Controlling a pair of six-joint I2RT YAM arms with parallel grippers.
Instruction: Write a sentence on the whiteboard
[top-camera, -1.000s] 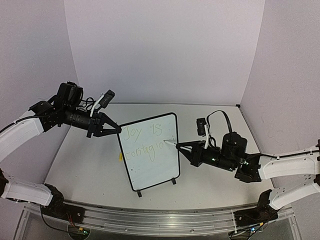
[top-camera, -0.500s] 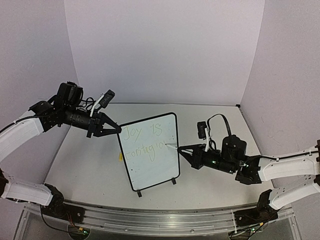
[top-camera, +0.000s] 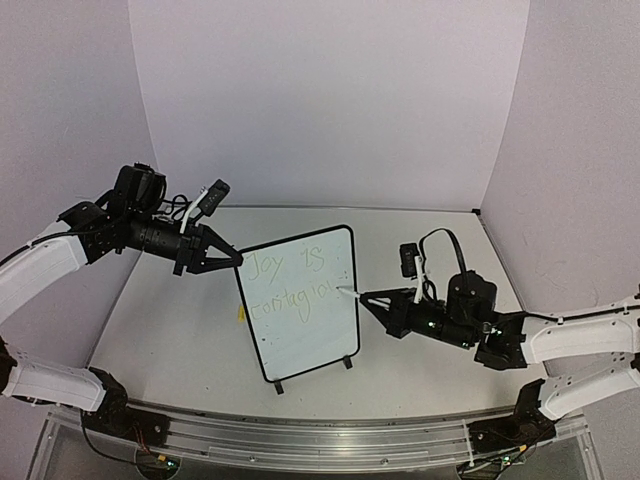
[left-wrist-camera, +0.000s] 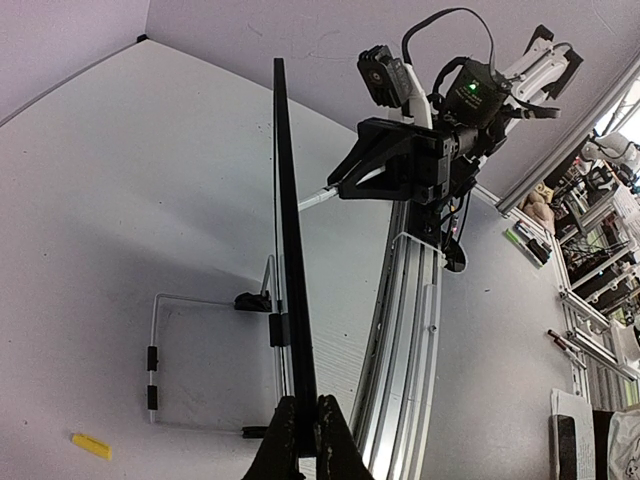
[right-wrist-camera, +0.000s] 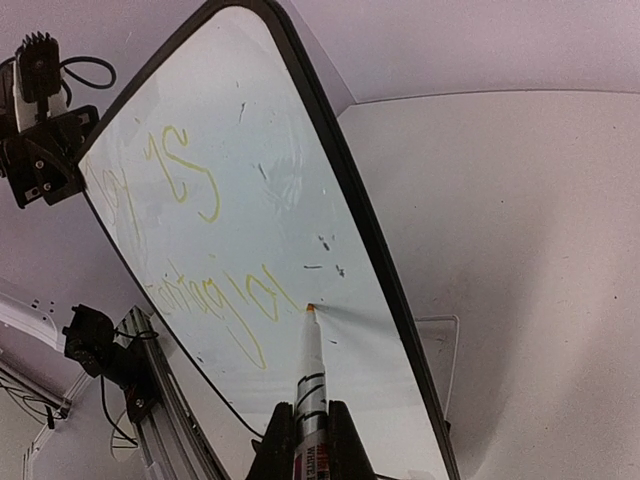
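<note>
Rightward and slightly downward, the right gripper (top-camera: 378, 300) is carrying the marker (top-camera: 352, 293) along the second line of the sentence (top-camera: 290, 285), its fingers pinching the barrel while the tip is touching the whiteboard (top-camera: 310, 345) just inside the right-hand frame. The lower word is growing by a stroke or so, whereas the left gripper (top-camera: 232, 262) is staying where it was, pressed together on the frame at the upper left corner and steadying the upright board at mid-table. In the right wrist view the tip is resting at the end of "contagio"; the last letters appear to be outstanding, and little bare surface is remaining before the frame, so the closing strokes are probably needing to be cramped. Behind the board a wire stand (left-wrist-camera: 190, 300) is propping it, and a small yellow piece (top-camera: 241, 314), possibly the cap, is lying on the table (top-camera: 430, 240) clear of the writing side. Nothing is blocking the marker's path.
</note>
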